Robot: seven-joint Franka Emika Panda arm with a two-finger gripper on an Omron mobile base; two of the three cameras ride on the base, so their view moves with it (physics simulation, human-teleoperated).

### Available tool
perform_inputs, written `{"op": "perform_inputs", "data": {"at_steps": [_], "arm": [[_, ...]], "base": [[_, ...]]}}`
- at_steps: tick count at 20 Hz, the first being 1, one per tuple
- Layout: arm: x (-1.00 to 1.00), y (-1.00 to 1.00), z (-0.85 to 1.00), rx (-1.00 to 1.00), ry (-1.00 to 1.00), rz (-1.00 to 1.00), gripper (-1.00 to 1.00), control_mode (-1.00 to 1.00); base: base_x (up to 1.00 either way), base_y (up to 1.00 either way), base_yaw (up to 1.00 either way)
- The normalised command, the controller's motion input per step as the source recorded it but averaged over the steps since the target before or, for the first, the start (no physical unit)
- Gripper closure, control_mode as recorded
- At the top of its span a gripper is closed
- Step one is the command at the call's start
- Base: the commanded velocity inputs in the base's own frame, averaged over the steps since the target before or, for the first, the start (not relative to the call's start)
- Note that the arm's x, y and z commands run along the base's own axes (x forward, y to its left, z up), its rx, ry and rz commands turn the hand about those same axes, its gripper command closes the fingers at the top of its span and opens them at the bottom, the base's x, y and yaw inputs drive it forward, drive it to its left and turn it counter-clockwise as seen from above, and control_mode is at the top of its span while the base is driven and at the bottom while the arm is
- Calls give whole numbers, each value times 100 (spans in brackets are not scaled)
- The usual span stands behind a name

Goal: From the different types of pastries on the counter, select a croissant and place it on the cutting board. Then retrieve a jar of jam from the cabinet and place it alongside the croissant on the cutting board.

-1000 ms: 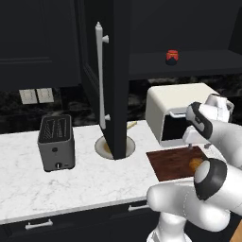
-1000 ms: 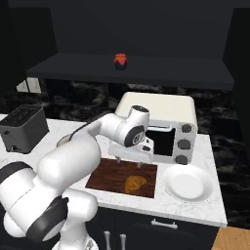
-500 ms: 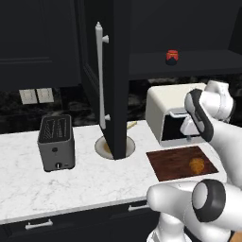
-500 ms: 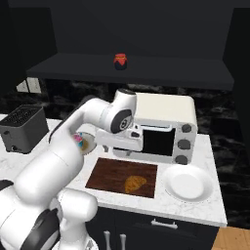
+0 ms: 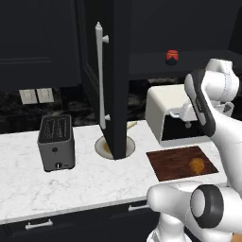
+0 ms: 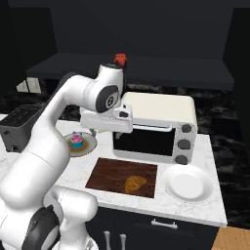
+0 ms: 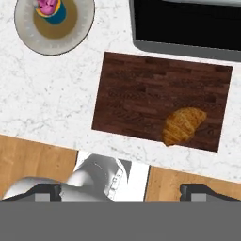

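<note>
Hand view looks straight down from high above the bench (image 7: 42, 99): the fingers (image 7: 121, 189) stand wide apart and hold nothing, their dark tips at the lower edge. Below them the croissant (image 7: 182, 125) lies on the cutting board (image 7: 141, 94), toward its front right corner. Right base view shows the white arm bent in a tall arch, the hand raised in front of the toaster oven (image 6: 161, 124). The board sits near the bench's front edge, a pale plate (image 6: 188, 183) just beside it. Farther back, the jar of jam (image 5: 172, 56) stands on the shelf of the open cabinet (image 5: 116, 75).
</note>
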Motion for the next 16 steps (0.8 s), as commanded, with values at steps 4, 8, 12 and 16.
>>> {"op": "perform_inputs", "data": {"at_steps": [4, 8, 12, 16], "arm": [[0, 11, 89, 0, 0, 3, -100, -100], [0, 13, 87, 0, 0, 3, -100, -100], [0, 16, 82, 0, 0, 3, -100, -100], [0, 21, 64, 0, -3, 4, -100, -100]], "base": [[0, 0, 0], [0, 0, 0], [0, 0, 0], [0, 0, 0]]}}
